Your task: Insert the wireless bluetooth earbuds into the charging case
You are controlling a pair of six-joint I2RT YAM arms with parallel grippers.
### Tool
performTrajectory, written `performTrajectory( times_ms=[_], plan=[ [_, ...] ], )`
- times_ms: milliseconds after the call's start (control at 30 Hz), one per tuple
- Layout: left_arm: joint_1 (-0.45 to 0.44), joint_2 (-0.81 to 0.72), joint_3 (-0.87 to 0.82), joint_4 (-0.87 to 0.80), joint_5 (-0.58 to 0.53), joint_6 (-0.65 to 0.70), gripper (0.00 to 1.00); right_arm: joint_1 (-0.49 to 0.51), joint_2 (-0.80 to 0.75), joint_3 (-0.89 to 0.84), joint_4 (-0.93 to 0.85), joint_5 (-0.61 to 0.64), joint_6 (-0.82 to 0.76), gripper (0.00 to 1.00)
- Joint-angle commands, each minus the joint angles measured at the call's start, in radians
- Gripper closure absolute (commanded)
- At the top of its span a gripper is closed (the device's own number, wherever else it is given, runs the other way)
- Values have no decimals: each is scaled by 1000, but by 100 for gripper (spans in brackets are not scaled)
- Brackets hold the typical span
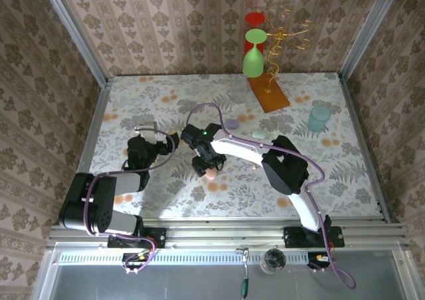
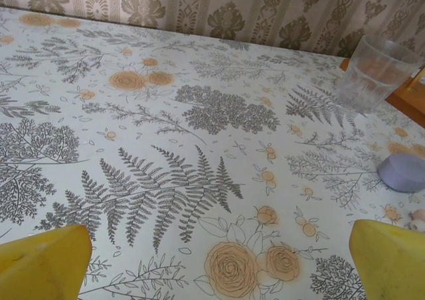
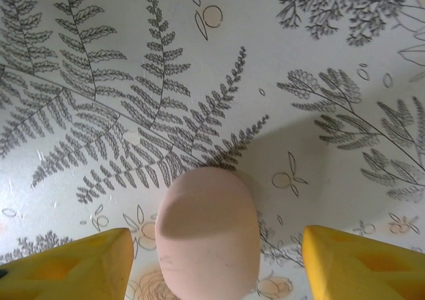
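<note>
1. The right gripper [image 3: 214,243] is open and grips nothing. One of its yellow fingers [image 3: 66,267] stands on each side of the pink charging case [image 3: 207,228], w/ a gap of cloth visible on both sides.
2. The case lies on the floral tablecloth [image 3: 279,61] around mid-table, directly under this gripper. It is pebble-shaped and looks shut.
3. Key relation: the case's long axis runs across the line between the fingers. Closing would thus meet its narrow width, which I judge good for a grasp.
4. The left gripper [image 2: 219,250] is wide open and empty, over bare cloth well to the left of the pink case.
5. A lilac case [image 2: 402,172] lies to its far right, and a clear glass [image 2: 375,71] stands farther.
6. Earbuds: a tiny pale nub [image 2: 418,215] just near of the lilac case is maybe one, but it is too small to be sure.
7. The right arm is much nearer to the pink case. Prob. step: take hold of the case; the insertion is not yet done.
</note>
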Motion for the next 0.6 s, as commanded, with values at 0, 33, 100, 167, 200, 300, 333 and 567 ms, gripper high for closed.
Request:
performTrajectory(
  times_ms=[0, 33, 100, 167, 200, 300, 333, 567],
  plan=[
    [14, 27, -14, 65, 19, -11, 0, 5, 39, 34, -45, -4, 23, 34],
    [15, 32, -14, 74, 23, -14, 0, 6, 47, 34, -47, -4, 23, 35],
    [15, 38, -16, 82, 25, -18, 0, 5, 58, 35, -47, -3, 20, 35],
    [15, 42, -16, 89, 20, -18, 0, 4, 66, 35, -43, -6, 21, 40],
    [15, 41, -19, 96, 12, -18, 0, 5, 70, 36, -42, -7, 21, 43],
    [15, 36, -25, 101, 6, -12, 0, 5, 69, 34, -35, -1, 23, 51],
    [15, 34, -24, 98, 7, -12, 0, 4, 62, 30, -30, 3, 23, 53],
    [7, 38, -34, 142, 26, -26, 0, -26, -72, -89, 100, 33, 66, 57]
  ],
)
